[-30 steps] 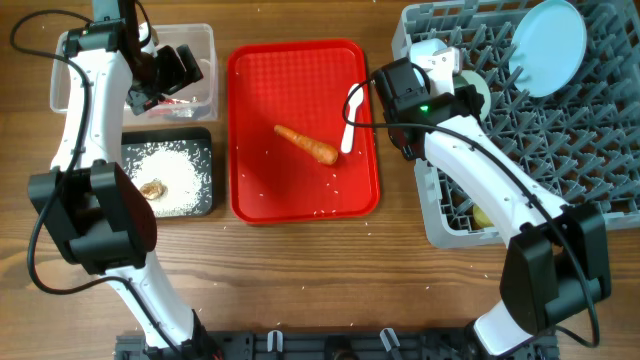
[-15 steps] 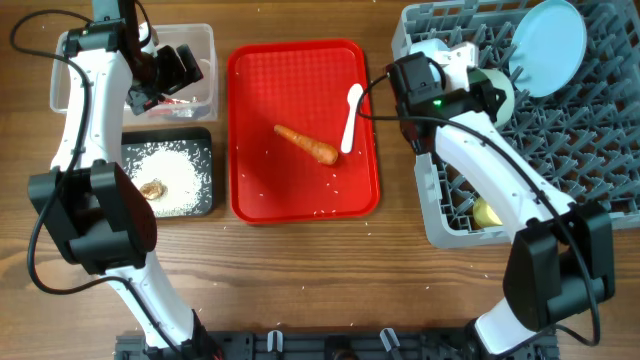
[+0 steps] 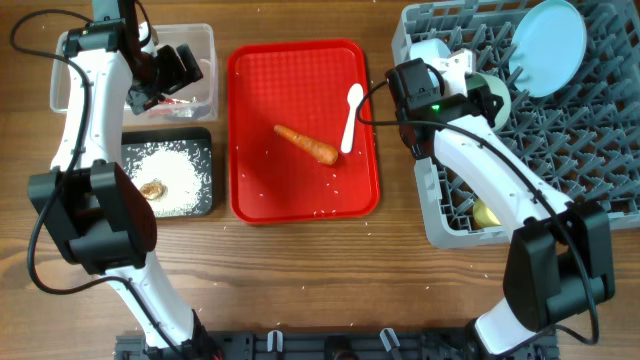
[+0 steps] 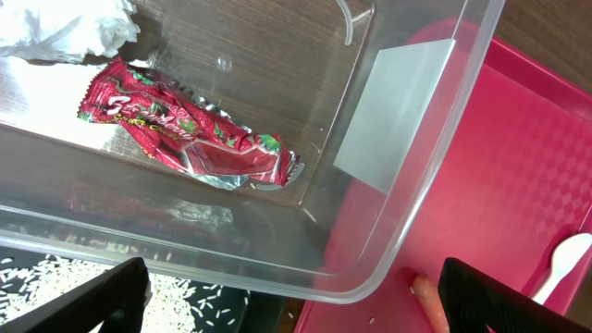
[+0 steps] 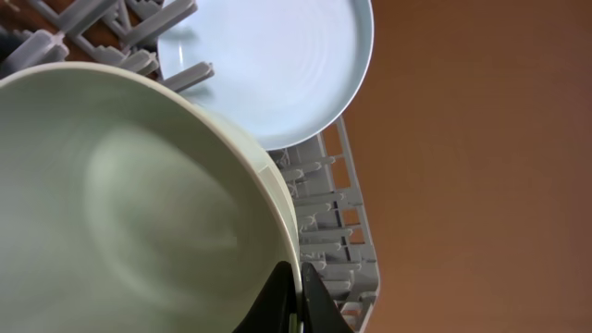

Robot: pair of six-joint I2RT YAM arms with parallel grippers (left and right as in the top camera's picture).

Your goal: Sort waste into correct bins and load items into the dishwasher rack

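My right gripper (image 3: 476, 93) is shut on the rim of a pale green bowl (image 3: 497, 97) and holds it over the left part of the grey dishwasher rack (image 3: 560, 150). In the right wrist view the fingers (image 5: 298, 298) pinch the bowl's rim (image 5: 139, 203), with the light blue plate (image 5: 268, 65) standing in the rack behind. My left gripper (image 3: 178, 68) is open and empty over the clear tub (image 3: 200, 40). The tub holds the red wrapper (image 4: 185, 139) and the white tissue (image 4: 65, 28). The orange carrot (image 3: 306, 144) and the white spoon (image 3: 352, 115) lie on the red tray (image 3: 300, 195).
The black tray (image 3: 205, 205) at the left holds white rice (image 3: 180, 170) and a brown scrap (image 3: 152, 189). A yellow cup (image 3: 487, 213) sits low in the rack. The plate (image 3: 548, 45) stands at the rack's back. Loose rice grains lie on the red tray.
My right gripper has moved right with the pale green bowl, a little way over the rack. The left arm has not moved.
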